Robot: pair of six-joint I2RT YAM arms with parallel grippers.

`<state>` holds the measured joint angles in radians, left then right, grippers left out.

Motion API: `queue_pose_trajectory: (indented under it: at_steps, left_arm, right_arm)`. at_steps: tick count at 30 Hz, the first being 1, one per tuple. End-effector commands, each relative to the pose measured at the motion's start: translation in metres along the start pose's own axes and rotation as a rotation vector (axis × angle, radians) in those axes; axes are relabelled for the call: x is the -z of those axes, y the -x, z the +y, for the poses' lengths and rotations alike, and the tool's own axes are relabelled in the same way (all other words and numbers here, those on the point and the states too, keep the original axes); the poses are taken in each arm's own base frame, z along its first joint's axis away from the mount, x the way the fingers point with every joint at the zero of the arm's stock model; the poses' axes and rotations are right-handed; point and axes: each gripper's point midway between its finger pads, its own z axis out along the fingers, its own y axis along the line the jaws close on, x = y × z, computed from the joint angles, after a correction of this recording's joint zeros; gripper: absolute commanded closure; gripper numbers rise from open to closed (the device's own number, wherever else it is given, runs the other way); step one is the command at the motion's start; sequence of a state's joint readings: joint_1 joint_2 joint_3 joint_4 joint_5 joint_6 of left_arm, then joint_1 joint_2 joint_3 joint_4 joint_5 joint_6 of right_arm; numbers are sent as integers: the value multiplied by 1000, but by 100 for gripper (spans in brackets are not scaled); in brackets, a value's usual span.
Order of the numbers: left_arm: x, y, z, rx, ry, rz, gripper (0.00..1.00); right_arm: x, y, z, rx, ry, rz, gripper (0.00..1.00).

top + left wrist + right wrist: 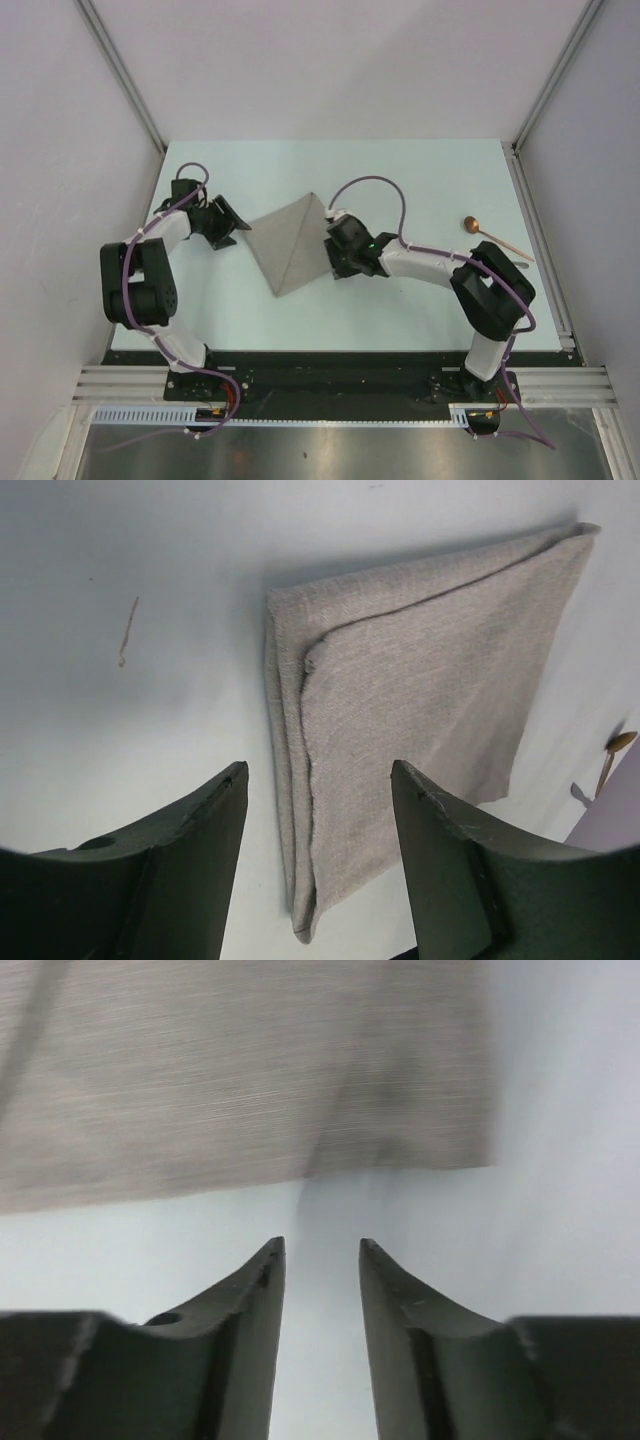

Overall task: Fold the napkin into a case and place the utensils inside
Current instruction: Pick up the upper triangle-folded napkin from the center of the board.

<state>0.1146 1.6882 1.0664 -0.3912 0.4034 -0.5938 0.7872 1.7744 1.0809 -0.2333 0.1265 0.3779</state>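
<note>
Both claws are open and hold nothing. On the left arm, the left gripper (236, 224) has its jaws spread wide and sits just off the left corner of the napkin (289, 245), pointing toward it. Through its own camera the left gripper (318, 775) frames the near end of the folded cloth between its two dark fingers (190, 850), with the fabric lying flat below them and no pad pressing on it that I can see. The right gripper (333, 252) sits at the napkin's right edge with a much narrower gap. In its wrist view the right gripper (322, 1245) has only bare table between its tips, and the cloth's edge lies a little beyond them, blurred. The napkin rests near the middle of the pale table (400, 170) as a folded grey-beige diamond. From the left wrist its stacked layers show along one side, one edge tucked slightly inside the other. A copper spoon (490, 234) lies well apart to the right, bowl toward the far side, handle angled toward the table's right edge.
</note>
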Motion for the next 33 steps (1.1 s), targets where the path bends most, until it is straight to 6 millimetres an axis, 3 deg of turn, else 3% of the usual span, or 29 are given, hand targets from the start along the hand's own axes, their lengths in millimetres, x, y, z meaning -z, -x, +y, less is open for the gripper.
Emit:
queue_pose_trajectory:
  at_steps: [1, 2, 4, 6, 7, 8, 9, 11, 14, 22, 33]
  left_arm:
    - [-12, 13, 0, 3, -10, -9, 38]
    - [-14, 15, 0, -5, -11, -13, 37]
    - [-20, 15, 1, -11, -15, 2, 38]
    - [-23, 19, 4, -28, -3, -4, 40]
    - [-26, 18, 6, -28, 6, 4, 41]
    - [-27, 18, 6, -36, 2, 5, 42]
    - [-29, 19, 6, -39, 0, -2, 42]
    - [-32, 21, 10, -43, 9, -9, 46]
    - [-38, 22, 10, -46, -1, -8, 48]
    - [-48, 23, 16, -53, 5, -30, 50]
    - [-63, 14, 21, -67, 21, -24, 57]
  right_arm:
    - [35, 32, 61, 151, 51, -46, 50]
    - [30, 23, 76, 181, 78, -17, 46]
    - [32, 38, 99, 206, 122, -47, 43]
    - [23, 34, 116, 243, 139, -19, 43]
    - [25, 47, 130, 263, 164, -50, 43]
    - [16, 42, 145, 301, 167, -34, 43]
    - [20, 54, 155, 315, 181, -56, 43]
    - [10, 47, 166, 344, 188, -32, 44]
    - [7, 48, 177, 364, 199, -24, 46]
    - [-4, 42, 182, 358, 210, -10, 49]
    - [-4, 46, 191, 350, 240, -22, 50]
